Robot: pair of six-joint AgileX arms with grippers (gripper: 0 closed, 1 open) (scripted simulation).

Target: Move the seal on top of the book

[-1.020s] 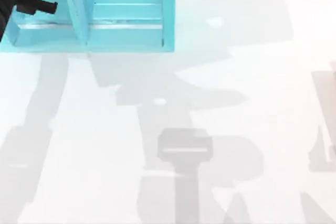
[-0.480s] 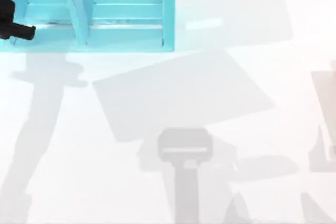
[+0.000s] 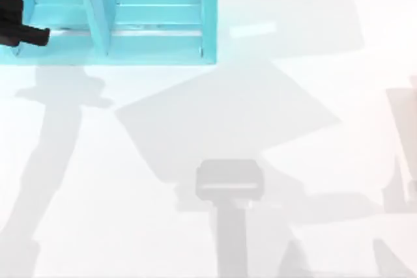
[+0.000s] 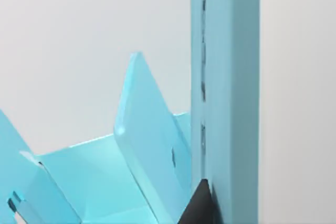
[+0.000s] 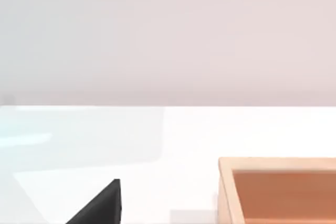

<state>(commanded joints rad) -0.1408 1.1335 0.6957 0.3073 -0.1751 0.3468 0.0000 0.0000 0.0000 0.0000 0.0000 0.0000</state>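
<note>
**Left pincer at the shelf, tan wooden piece by the right one**

Starting with the task's things: in the right wrist view a tan-brown wooden-looking thing (image 5: 278, 190) sits on the white worktop (image 5: 173, 140), with a raised rim and a darker orange inside. Whether that is the seal, I cannot tell. It lies near a dark wedge of my right pincer (image 5: 100, 205); how far that pincer is open, I cannot tell either.

Over to the top view: my left pincer (image 3: 23, 27) is at the far left edge, right at the front of the teal shelf unit (image 3: 156, 43), by its leftmost compartment. Its opening and whether it holds anything cannot be made out.

From the left wrist, the shelf unit's upright panel (image 4: 226, 103) stands close by, with a slanted divider (image 4: 147, 145) beside it.

Grey shadows stretch across the worktop's middle.
</note>
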